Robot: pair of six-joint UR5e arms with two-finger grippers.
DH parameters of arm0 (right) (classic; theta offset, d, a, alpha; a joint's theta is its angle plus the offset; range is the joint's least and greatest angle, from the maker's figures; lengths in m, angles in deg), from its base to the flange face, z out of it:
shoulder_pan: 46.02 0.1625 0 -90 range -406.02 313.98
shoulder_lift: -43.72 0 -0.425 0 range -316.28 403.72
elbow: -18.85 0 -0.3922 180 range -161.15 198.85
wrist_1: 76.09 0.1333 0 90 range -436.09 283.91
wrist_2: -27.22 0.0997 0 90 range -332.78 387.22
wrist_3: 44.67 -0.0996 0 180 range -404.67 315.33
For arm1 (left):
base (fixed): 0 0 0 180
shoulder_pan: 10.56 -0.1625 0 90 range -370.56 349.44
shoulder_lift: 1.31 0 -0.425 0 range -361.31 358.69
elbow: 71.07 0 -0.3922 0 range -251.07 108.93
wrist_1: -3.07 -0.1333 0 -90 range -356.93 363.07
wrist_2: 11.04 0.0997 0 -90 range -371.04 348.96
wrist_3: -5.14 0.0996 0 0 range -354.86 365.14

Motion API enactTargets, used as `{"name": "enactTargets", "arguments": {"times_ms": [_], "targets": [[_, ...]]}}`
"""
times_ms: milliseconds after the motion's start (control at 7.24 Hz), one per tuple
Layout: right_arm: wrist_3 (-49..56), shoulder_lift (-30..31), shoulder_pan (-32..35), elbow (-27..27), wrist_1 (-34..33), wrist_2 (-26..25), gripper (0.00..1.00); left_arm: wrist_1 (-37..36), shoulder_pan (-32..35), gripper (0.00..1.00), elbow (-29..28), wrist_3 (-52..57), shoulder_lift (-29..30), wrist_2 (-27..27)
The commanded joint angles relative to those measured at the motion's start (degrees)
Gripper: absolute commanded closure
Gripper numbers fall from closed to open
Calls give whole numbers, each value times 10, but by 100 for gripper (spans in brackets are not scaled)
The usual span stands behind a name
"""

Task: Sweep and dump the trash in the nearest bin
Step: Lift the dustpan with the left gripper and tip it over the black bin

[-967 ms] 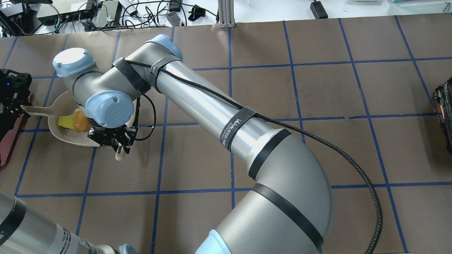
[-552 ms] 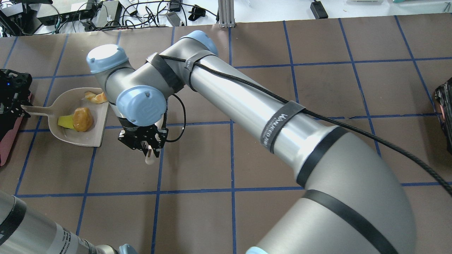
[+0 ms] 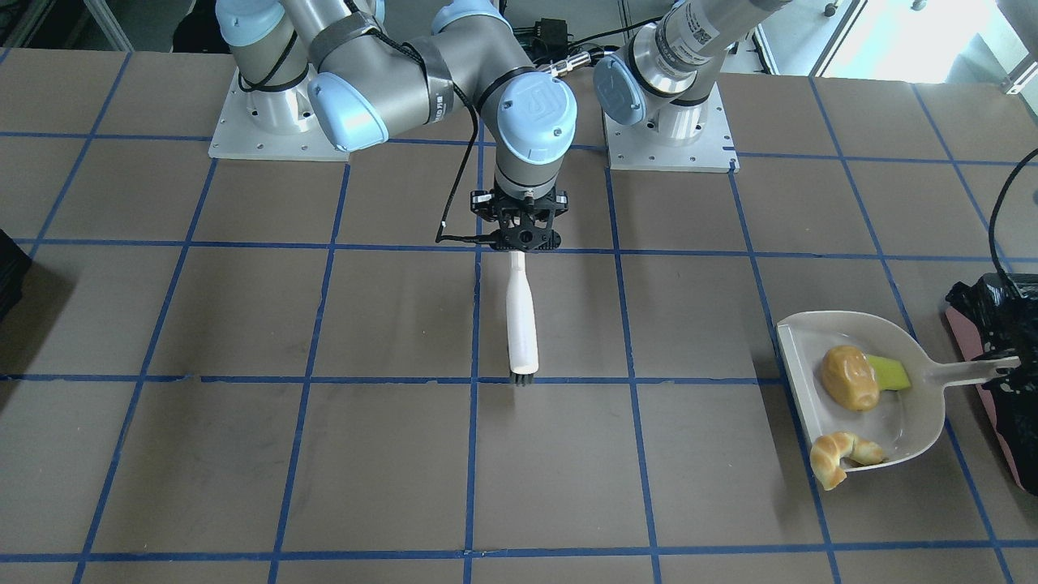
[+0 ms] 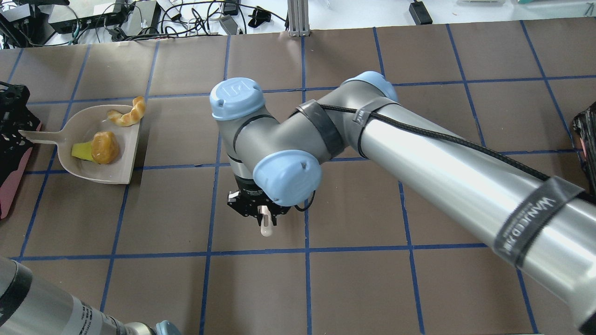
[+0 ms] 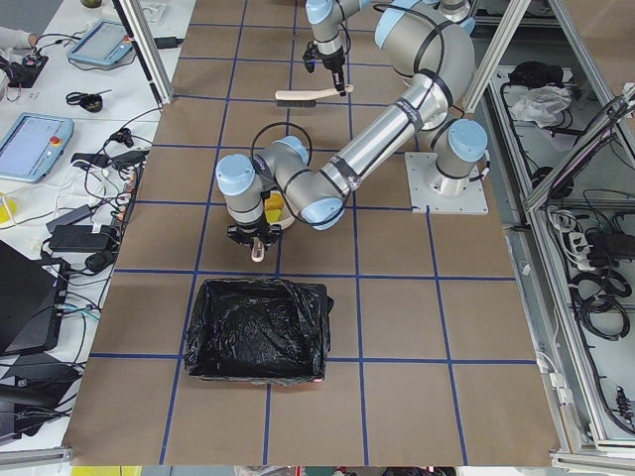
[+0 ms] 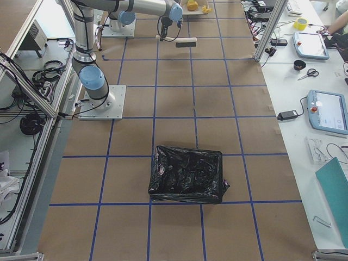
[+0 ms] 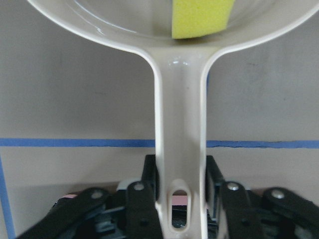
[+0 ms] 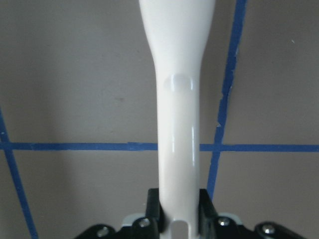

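My left gripper point(image 4: 21, 136) is shut on the handle of the white dustpan point(image 4: 84, 125) at the table's left end; the grip shows in the left wrist view point(image 7: 180, 194). In the pan lie the brown bread roll point(image 4: 104, 147) and the yellow wedge point(image 4: 80, 151). The croissant point(image 4: 126, 114) rests on the pan's front lip, partly over the edge point(image 3: 839, 456). My right gripper point(image 4: 260, 214) is shut on the white brush point(image 3: 521, 316) near the table's middle, bristles down. The pink-sided bin point(image 3: 993, 405) with its black bag stands just behind the left gripper.
A second dark bag-lined container point(image 4: 585, 149) stands at the table's far right end. The right arm's long forearm point(image 4: 465, 158) spans the right half of the table. Cables and electronics point(image 4: 116, 18) lie beyond the far edge.
My right arm has carried the brush away from the dustpan, rightward to the table's middle. The croissant now lies at the pan's front lip. The left gripper still holds the handle.
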Motion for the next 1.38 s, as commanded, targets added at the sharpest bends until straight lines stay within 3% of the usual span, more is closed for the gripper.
{"name": "enactTargets", "arguments": {"times_ms": [0, 138, 414, 690, 1243], "targets": [[-26, 26, -11, -56, -20, -6, 100, 87, -32, 100, -59, 16, -3, -30], [-47, 31, -13, -63, -19, 2, 100, 116, -43, 100, -90, 19, -2, -33], [-45, 36, -13, -81, -32, 4, 100, 208, -76, 100, -222, 38, 30, -39], [-45, 52, -13, -124, -73, 7, 100, 250, -117, 100, -291, 49, 65, -48], [-59, 63, -12, -156, -85, 22, 100, 220, -194, 100, -409, 77, 143, -49]]}}
